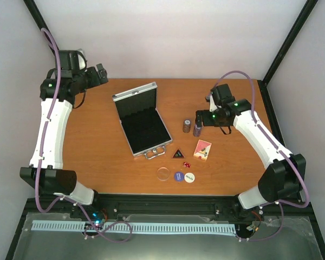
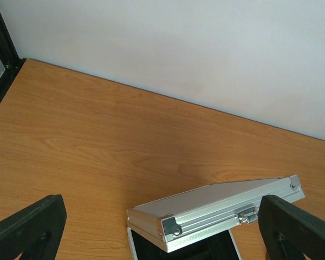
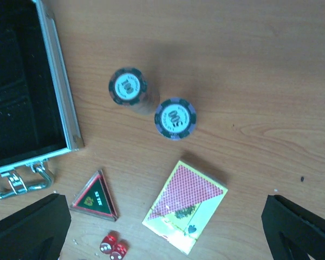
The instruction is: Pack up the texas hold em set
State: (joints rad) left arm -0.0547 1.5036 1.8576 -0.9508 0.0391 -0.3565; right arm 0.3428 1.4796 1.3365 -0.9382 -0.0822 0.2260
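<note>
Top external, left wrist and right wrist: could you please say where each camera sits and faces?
Top external: above and behind the bases, looking down at the table; left arm and right arm show.
Left wrist: facing the back wall over the case lid; its fingers below.
Right wrist: looking down on chip stacks and card box; its fingers below.
Shared: the case, in all three.

Overhead camera looks down on the counter (image 1: pixel 92 162) from above its near edge. Left wrist camera, high above and to the side of the silver case (image 2: pixel 216 214), faces the wall (image 2: pixel 206 54) beyond. Right wrist camera looks straight down at the case's latch corner and the chip stacks (image 3: pixel 128 86) beside it, both also seen overhead.
</note>
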